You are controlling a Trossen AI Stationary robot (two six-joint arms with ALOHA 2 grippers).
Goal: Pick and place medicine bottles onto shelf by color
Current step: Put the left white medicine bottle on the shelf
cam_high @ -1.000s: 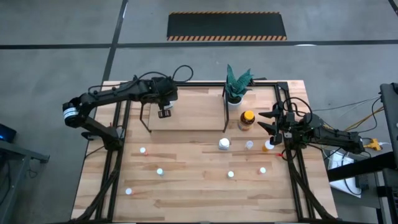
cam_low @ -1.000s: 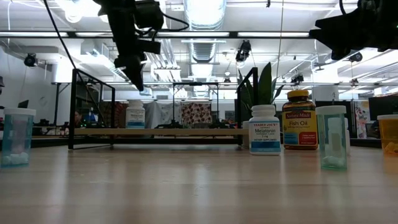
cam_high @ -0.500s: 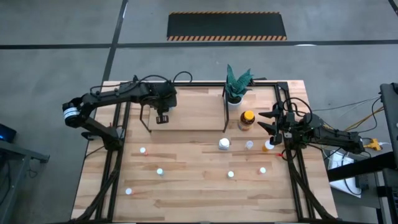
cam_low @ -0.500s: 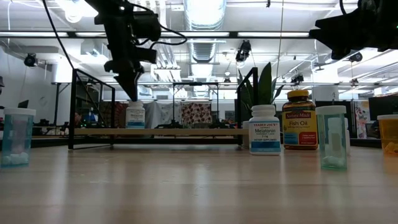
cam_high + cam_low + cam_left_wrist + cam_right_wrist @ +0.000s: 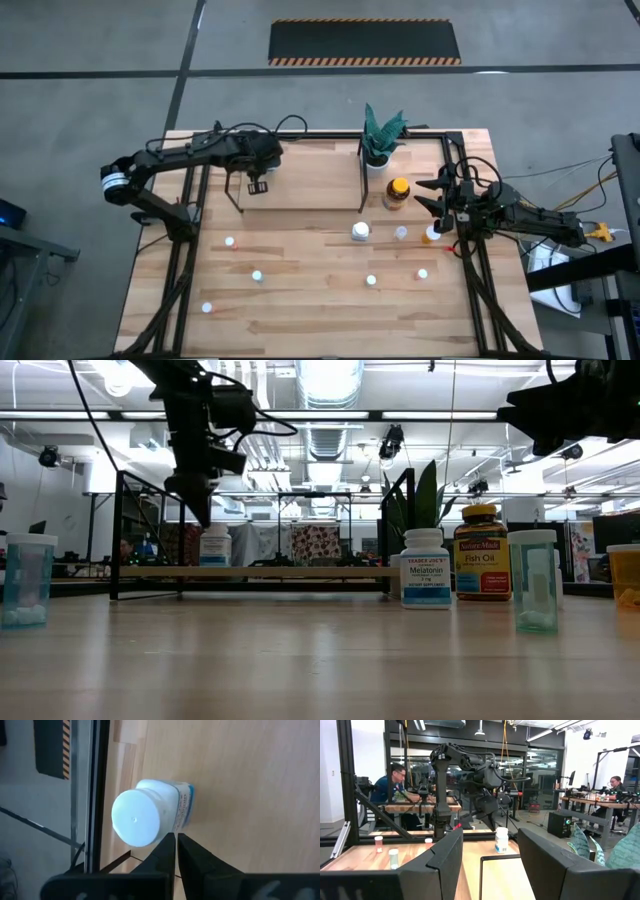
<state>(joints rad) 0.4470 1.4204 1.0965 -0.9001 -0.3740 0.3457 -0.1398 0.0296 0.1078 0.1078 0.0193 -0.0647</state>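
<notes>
White-capped bottle [image 5: 150, 818] stands upright on the shelf [image 5: 300, 190], near its left rail. My left gripper [image 5: 175, 843] hangs just above it, fingers pressed shut and empty. My right gripper [image 5: 428, 198] waits open beside the amber bottle [image 5: 397, 192].

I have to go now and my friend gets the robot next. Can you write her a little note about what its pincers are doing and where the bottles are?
Left pincer: shut, empty, hanging over the shelf next to a white-capped bottle that stands on it.
Right pincer: open, empty, waiting by the table's right edge.
Done: that one white bottle is on the shelf.
Left: the big amber bottle with the yellow cap, a white bottle and an orange one stand on the table near the right pincer. More small bottles are scattered over the front of the table. They all need sorting onto the shelf by color.
</notes>
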